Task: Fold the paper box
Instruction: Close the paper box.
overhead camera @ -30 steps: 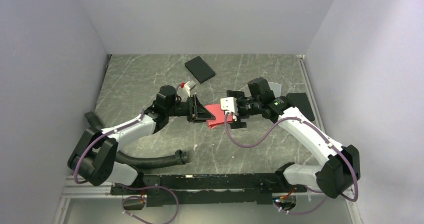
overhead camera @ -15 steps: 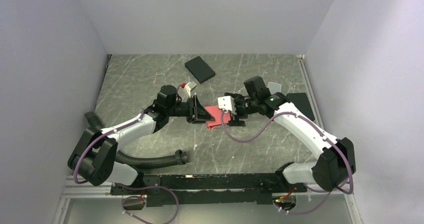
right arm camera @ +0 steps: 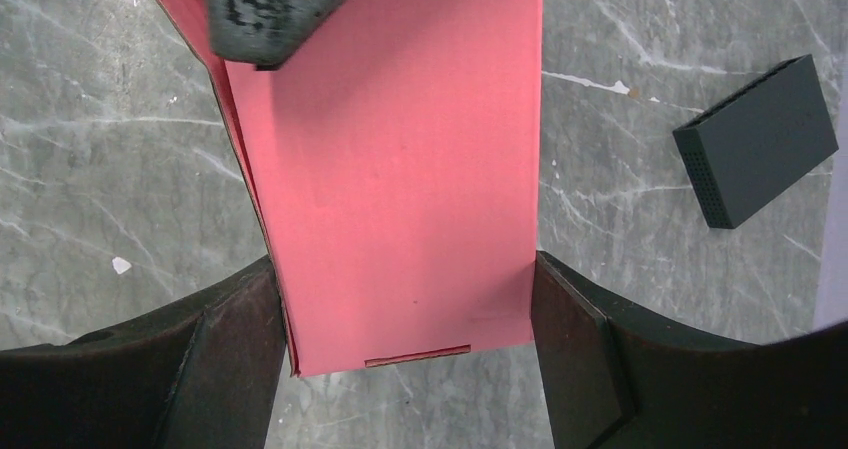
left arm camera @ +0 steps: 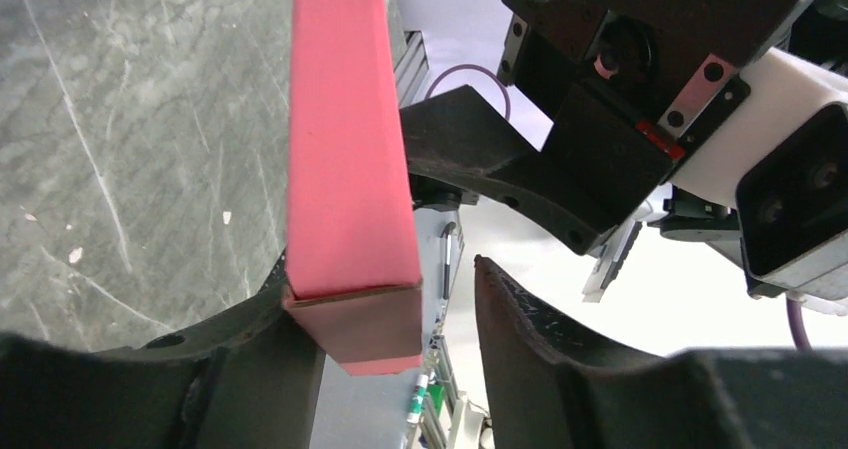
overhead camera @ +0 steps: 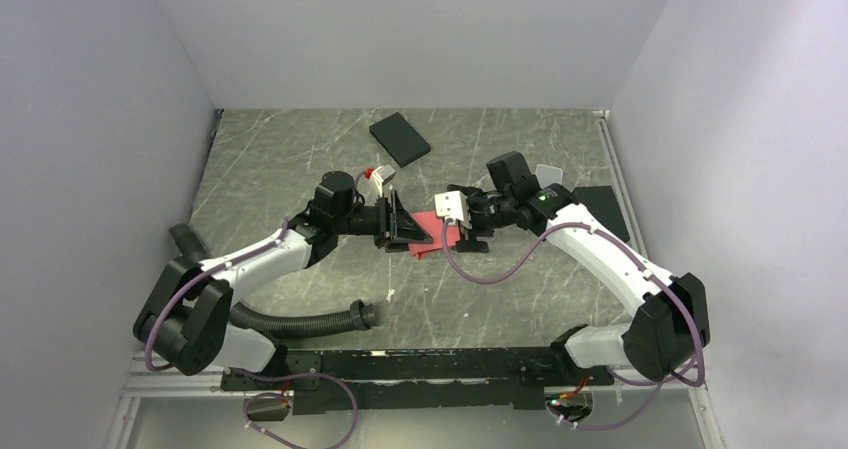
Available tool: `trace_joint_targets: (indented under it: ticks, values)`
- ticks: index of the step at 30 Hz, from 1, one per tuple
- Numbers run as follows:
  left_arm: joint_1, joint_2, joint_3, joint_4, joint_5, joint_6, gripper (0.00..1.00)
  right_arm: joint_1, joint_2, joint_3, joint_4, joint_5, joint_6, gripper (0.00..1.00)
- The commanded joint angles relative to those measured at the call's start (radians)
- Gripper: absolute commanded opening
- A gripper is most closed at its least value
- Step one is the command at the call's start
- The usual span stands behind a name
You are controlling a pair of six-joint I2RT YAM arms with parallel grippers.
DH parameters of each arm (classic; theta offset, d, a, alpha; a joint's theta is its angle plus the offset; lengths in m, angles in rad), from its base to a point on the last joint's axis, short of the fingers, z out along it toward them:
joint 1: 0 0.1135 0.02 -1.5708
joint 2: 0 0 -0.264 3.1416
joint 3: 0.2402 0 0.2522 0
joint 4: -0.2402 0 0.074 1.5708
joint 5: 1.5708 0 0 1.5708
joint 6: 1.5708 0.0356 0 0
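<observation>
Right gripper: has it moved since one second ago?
Yes. The right gripper has shifted a little left and toward the far wall, closer to the black box.

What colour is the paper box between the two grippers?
The paper box is plain pinkish-red, with no print; the right wrist view shows it best.

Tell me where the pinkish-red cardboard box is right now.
In the top view, the pinkish-red cardboard box is mid-table between the two arms, gripped across its width by the right claw, with the open left claw at its other end.
</observation>
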Motion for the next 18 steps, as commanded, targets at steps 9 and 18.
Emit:
trace_joint_targets:
  ticks: [9, 18]
  values:
    - [0.018, -0.156, -0.024, -0.038, -0.071, 0.050, 0.69, 0.001, -0.021, -0.025, 0.117, -0.051, 0.034, 0.54]
    - [0.029, -0.429, -0.073, -0.264, -0.333, 0.256, 0.73, 0.001, -0.017, -0.026, 0.139, -0.079, 0.087, 0.54]
